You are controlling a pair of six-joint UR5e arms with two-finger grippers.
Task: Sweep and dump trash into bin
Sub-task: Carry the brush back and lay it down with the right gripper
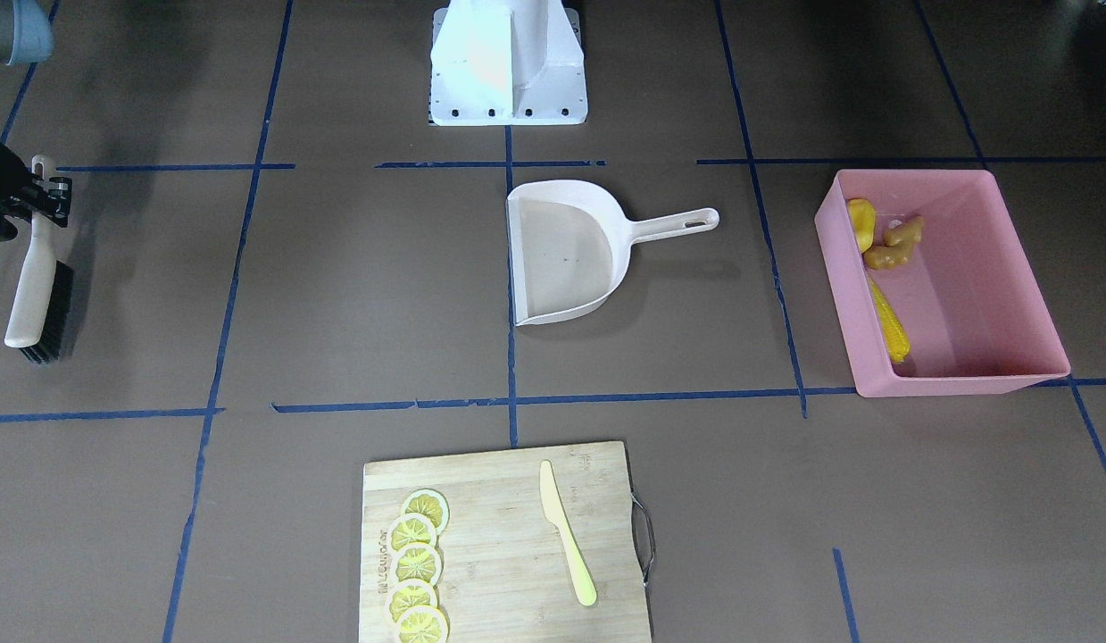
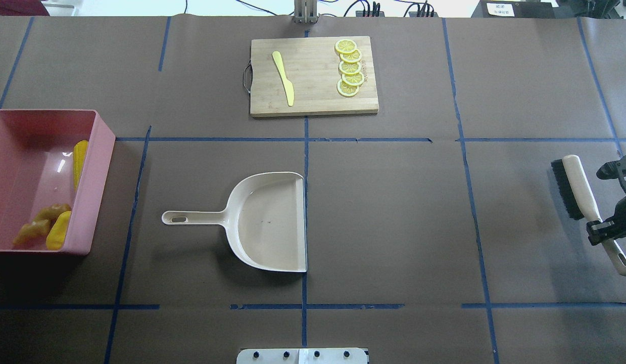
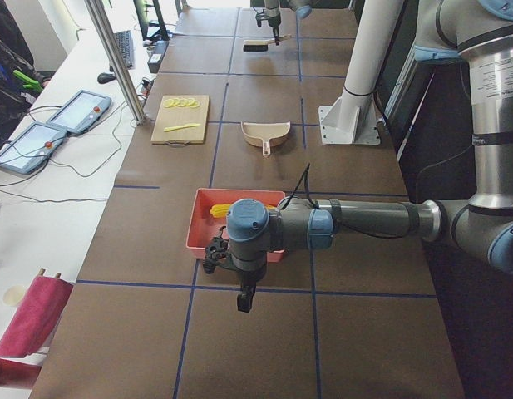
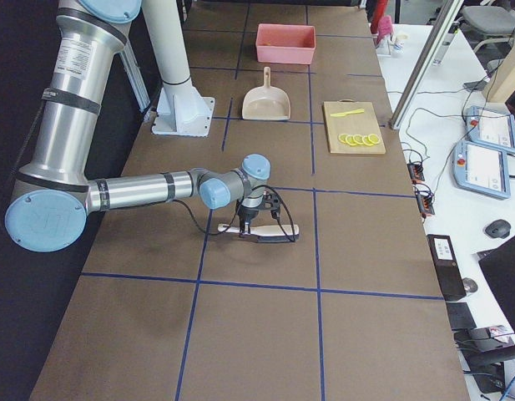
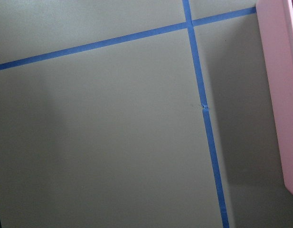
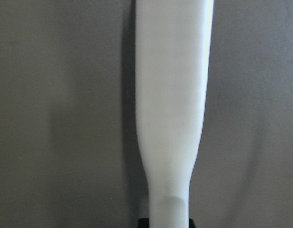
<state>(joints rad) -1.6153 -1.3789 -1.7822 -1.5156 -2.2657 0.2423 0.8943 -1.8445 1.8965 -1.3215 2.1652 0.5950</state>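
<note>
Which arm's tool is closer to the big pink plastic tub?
Left. The left tool hangs right beside the large pink rectangular plastic tub, while the right tool is at the table's opposite end, closed around a cream-handled, black-bristled brush.

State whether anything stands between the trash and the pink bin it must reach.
Nothing visible does. The corn cob, yellow lump and ginger root already lie inside the bin; the dustpan sits empty, and the right gripper holds the brush.

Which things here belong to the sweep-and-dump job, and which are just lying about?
Job: corn cob, yellow lump and ginger root, all in the pink bin; dustpan; brush held by right gripper.
Lying about: cutting board, lemon slices, yellow knife.
</note>
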